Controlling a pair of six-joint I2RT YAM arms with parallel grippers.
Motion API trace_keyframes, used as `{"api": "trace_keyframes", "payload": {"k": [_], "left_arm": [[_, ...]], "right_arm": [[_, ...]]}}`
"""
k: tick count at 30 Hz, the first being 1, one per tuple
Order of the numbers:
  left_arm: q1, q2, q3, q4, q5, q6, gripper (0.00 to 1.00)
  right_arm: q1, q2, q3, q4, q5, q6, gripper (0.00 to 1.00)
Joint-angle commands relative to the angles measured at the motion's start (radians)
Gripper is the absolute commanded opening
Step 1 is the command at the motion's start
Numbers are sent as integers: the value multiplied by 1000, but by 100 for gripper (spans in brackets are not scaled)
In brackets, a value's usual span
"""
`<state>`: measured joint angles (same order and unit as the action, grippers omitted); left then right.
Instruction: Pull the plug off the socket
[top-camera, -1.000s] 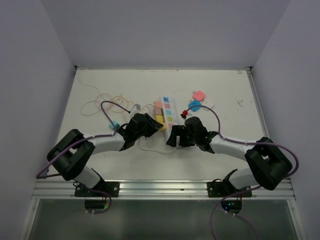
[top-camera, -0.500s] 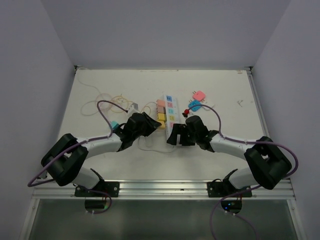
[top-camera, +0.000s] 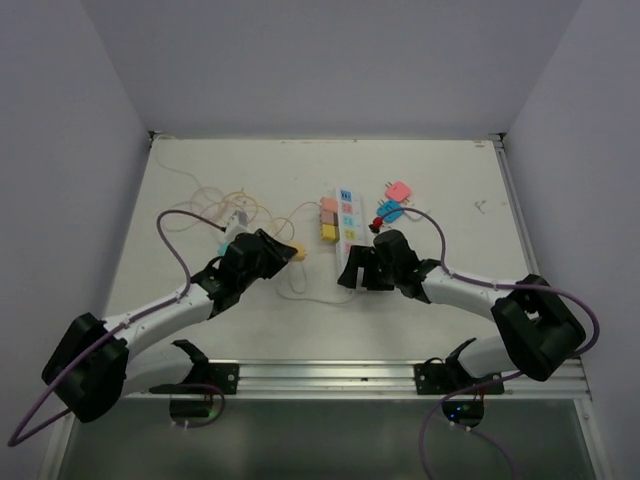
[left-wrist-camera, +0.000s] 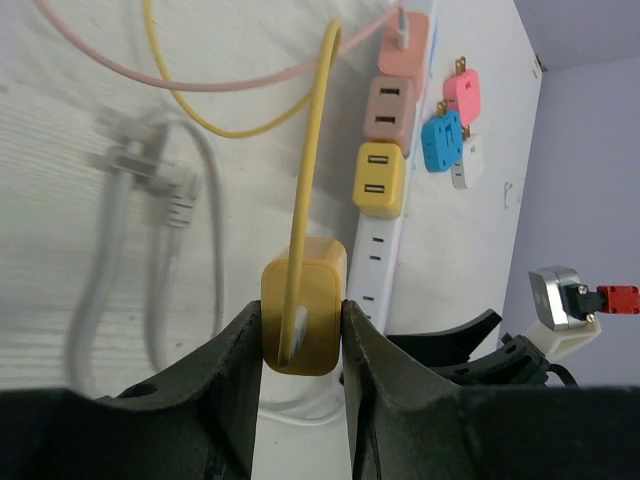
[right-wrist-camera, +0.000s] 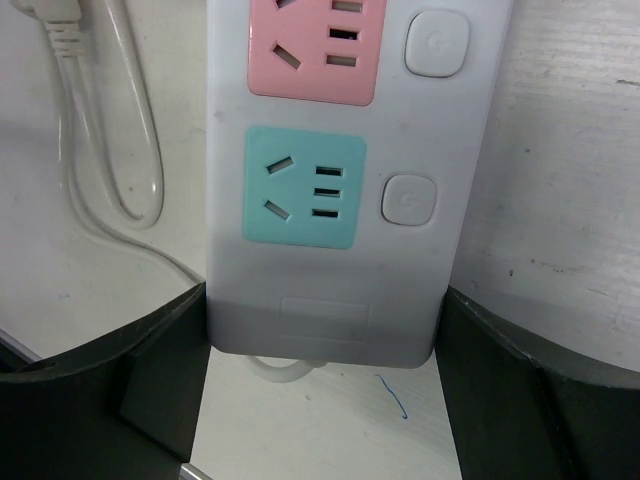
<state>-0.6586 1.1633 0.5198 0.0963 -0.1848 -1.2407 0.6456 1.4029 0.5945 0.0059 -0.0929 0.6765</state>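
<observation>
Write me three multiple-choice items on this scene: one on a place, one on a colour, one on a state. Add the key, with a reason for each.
1. Where are the jaws of the right gripper?
A. Astride the near end of the socket
B. At its far end
C. Nowhere near it

2. What colour is the plug in the left gripper?
A. Blue
B. Yellow
C. Pink

3. What is that plug's state?
A. Fully seated in the socket
B. Half in
C. Out, clear of the socket

Key:
1 A: the right wrist view shows the socket's end between the jaws.
2 B: its body is plainly yellow in the left wrist view.
3 C: the top view shows a gap between plug and socket.
</observation>
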Motion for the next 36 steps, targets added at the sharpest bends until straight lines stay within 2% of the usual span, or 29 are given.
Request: {"api": "trace_keyframes", "payload": {"k": [1, 5, 8, 12, 16, 20, 23, 26, 27, 29, 30, 33, 36], "left_arm": [[65, -135, -41, -139, -80, 73, 0], [181, -235, -99, -242, -107, 119, 0], [261, -255, -141, -239, -107, 159, 0], [373, -202, -176, -170, 2, 227, 0], [441, -120, -158, -121, 28, 282, 0], [487, -57, -138, -72, 57, 308, 10], [502, -19, -139, -63, 80, 304, 21], [502, -40, -170, -32, 123, 296, 40], [502, -66, -182, -33, 130, 291, 54], [502, -99, -185, -55, 131, 293, 68], [502, -115, -178, -70, 128, 293, 78], [502, -180, -152, -147, 127, 305, 90], [502, -224, -107, -211, 136, 331, 97]], "right_arm": [[-18, 1, -7, -168, 73, 0, 0], [-20, 1, 5, -187, 79, -6, 0], [-21, 1, 7, -185, 78, -9, 0], [-21, -5, 5, -185, 70, -15, 0], [-21, -16, 4, -188, 70, -23, 0], [-21, -18, 10, -198, 68, -28, 0], [-21, -16, 17, -208, 64, -35, 0], [-21, -18, 30, -231, 68, -51, 0], [-21, -19, 34, -239, 70, -64, 0], [-21, -19, 53, -274, 84, -80, 0], [-21, -18, 62, -290, 90, -98, 0], [-20, -12, 108, -362, 111, -142, 0], [-20, 7, 160, -451, 151, -195, 0]]}}
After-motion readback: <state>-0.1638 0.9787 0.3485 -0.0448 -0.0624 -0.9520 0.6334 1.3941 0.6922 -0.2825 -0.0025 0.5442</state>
